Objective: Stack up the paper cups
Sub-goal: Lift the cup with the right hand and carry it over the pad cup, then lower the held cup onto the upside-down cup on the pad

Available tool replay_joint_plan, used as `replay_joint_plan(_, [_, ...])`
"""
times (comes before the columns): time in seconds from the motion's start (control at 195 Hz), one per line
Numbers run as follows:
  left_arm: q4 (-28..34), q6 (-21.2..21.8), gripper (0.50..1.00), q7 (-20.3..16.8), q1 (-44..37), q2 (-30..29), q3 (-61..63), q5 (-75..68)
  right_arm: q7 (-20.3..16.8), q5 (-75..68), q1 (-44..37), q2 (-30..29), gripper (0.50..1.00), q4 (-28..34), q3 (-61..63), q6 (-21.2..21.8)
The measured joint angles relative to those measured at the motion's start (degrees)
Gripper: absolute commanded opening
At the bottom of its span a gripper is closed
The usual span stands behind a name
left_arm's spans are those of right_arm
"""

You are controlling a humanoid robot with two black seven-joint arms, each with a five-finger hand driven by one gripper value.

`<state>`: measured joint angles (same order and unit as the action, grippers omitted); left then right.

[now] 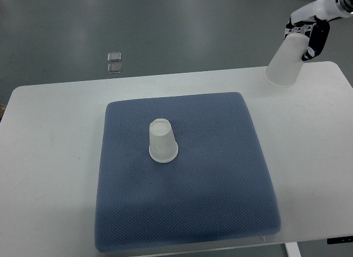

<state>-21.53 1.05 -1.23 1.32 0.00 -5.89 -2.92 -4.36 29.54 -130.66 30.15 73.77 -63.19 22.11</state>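
Opaque white paper cup (162,141), smooth and matt. Second cup (285,62) of the same white, smooth paper. Blue pad (187,213) of woven or knitted cloth, finely dimpled mesh texture, matt, soft-looking with rounded edges. White table (49,158) with smooth, even, slightly satin top, laminate or painted board by appearance. Right hand (309,31) of glossy white and black hard shells, apparently plastic, with bright highlights on the white parts. Grey floor (176,31) smooth, faintly sheened. Two small clear squares (115,62) on the floor, shiny, material not discernible.
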Motion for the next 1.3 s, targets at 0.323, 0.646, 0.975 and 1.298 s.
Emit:
replay_joint_plan(0.323, [0.0, 0.0, 1.0, 0.0, 0.0, 0.0, 0.0, -0.1, 0.1, 0.0, -6.9, 1.2, 0.686, 0.7, 0.6, 5.7])
replay_joint_plan(0.646, [0.0, 0.0, 1.0, 0.0, 0.0, 0.0, 0.0, 0.0, 0.1, -6.5, -7.9, -5.0, 0.686, 2.0, 7.8, 4.8])
replay_joint_plan(0.975, [0.1, 0.0, 1.0, 0.0, 0.0, 0.0, -0.1, 0.1, 0.1, -15.8, -7.8, -21.2, 0.686, 1.0, 10.9, -0.6])
replay_joint_plan(1.298, [0.1, 0.1, 1.0, 0.0, 0.0, 0.0, -0.2, 0.1, 0.1, -19.7, -6.6, -28.1, 0.686, 0.8, 14.0, -2.1])
